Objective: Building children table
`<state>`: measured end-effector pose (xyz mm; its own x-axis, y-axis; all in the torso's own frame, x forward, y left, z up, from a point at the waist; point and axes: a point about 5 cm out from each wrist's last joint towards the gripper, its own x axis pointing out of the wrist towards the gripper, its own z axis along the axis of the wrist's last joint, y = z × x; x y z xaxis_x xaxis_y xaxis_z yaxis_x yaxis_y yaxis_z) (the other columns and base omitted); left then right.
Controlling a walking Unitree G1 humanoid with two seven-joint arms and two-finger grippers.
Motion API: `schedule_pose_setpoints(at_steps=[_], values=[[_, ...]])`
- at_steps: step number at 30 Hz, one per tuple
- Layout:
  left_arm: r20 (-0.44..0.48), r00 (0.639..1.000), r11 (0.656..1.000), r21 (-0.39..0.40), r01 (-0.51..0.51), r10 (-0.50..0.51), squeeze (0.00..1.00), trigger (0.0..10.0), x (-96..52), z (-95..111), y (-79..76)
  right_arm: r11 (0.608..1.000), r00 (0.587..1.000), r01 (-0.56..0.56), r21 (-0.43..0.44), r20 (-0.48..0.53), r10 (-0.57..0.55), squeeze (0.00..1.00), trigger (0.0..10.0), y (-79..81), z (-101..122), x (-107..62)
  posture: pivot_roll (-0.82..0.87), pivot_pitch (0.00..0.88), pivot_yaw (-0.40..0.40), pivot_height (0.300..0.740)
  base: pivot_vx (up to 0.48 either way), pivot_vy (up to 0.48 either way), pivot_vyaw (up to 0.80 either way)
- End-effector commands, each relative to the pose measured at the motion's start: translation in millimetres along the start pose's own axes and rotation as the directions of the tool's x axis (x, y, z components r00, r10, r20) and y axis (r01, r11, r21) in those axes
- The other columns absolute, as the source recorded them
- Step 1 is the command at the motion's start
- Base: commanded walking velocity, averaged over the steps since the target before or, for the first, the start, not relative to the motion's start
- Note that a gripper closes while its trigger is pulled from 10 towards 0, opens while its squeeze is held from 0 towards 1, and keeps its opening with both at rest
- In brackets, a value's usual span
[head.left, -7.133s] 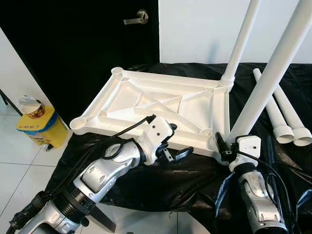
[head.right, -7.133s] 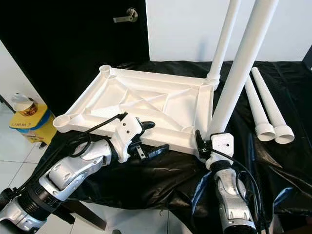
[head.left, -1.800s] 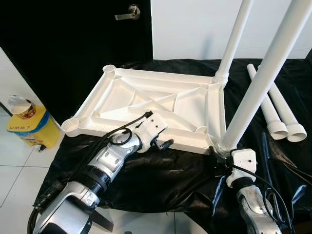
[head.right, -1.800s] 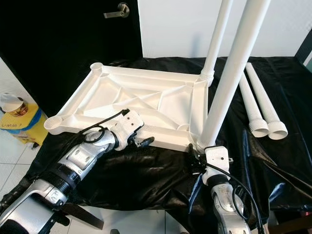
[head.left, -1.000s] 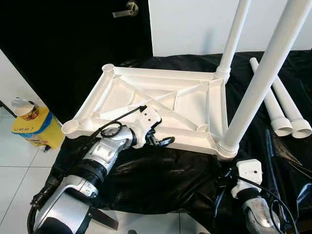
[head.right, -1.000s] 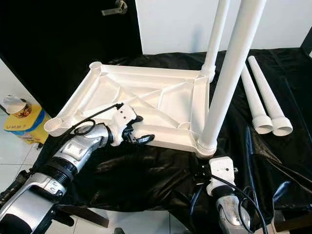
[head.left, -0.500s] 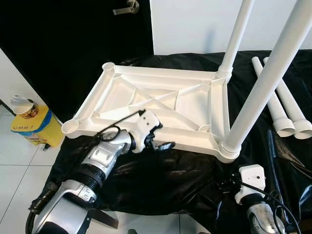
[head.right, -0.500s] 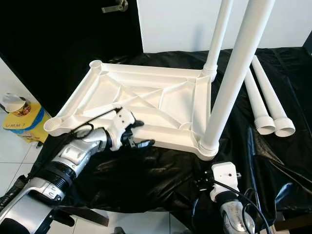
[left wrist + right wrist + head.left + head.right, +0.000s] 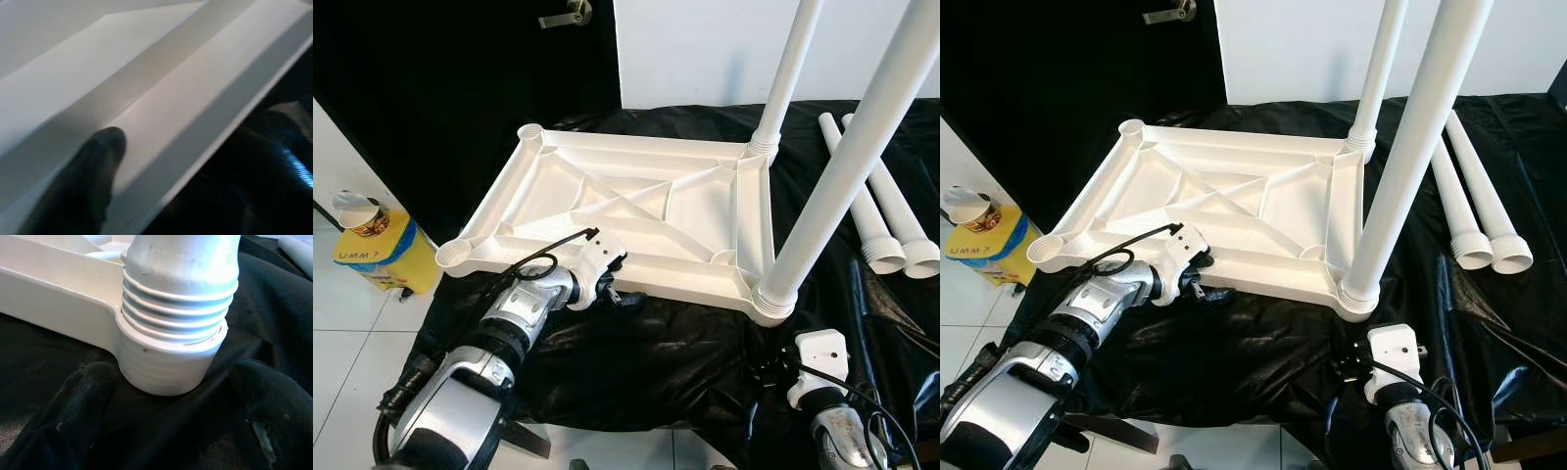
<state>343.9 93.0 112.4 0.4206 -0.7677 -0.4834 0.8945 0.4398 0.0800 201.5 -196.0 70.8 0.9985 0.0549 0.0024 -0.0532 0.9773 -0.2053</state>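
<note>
On top of the black plastic sheet point(image 9: 636, 362) covering the work surface lies the white moulded plastic tabletop point(image 9: 626, 220), upside down w/ ribbed underside up. Two long white plastic tube legs are already standing in the right-hand corner sockets: near leg point(image 9: 847, 162) and far leg point(image 9: 788, 73). Two more loose white legs point(image 9: 891, 220) lie side by side on the sheet, well apart to the right, and the two left sockets, near one point(image 9: 456, 254) and far one point(image 9: 530, 133), are still bare, so approx halfway by my reading. Left gripper point(image 9: 619, 294) sits at the tabletop's near edge; wrist view shows one black finger point(image 9: 83, 191) on the rim point(image 9: 195, 112) and the other below it, so looks open wide astride that edge, not yet clamped on it. Right gripper point(image 9: 171, 396) is low at the front, fingers spread wide either side of the near leg's threaded base point(image 9: 173, 347), not touching, i.e. released. Left to do: fetch and screw in the remaining two legs, then flip it upright.
</note>
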Motion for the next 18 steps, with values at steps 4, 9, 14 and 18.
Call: schedule_pose_setpoints(at_steps=[4,9,14,18], values=[[-0.036,0.980,0.979,-0.051,-0.196,0.195,0.00,0.0,-3.2,-6.9,13.5,1.000,1.000,-0.011,-0.005,-0.010,0.011,0.00,10.0,1.6,-3.1,0.3,-0.12,0.062,0.059,0.740,0.000,0.000,0.00],[-0.032,0.979,0.978,-0.055,-0.201,0.199,0.00,0.0,-4.0,-6.1,14.4,1.000,1.000,-0.011,-0.008,-0.010,0.011,0.00,10.0,1.2,-3.0,1.4,-0.13,0.059,0.060,0.740,0.000,0.000,0.00],[-0.004,0.977,0.976,-0.056,-0.211,0.211,0.00,0.0,-2.7,-1.3,12.6,1.000,1.000,-0.006,-0.015,-0.008,0.006,0.00,10.0,-0.7,-2.5,3.4,-0.13,0.053,0.060,0.740,0.000,0.000,0.00],[0.026,0.980,0.979,-0.062,-0.196,0.198,0.00,0.0,0.5,2.5,6.7,1.000,1.000,-0.006,-0.017,-0.004,0.006,0.00,10.0,-0.2,-1.9,4.4,-0.14,0.045,0.062,0.740,0.000,0.000,0.00]])
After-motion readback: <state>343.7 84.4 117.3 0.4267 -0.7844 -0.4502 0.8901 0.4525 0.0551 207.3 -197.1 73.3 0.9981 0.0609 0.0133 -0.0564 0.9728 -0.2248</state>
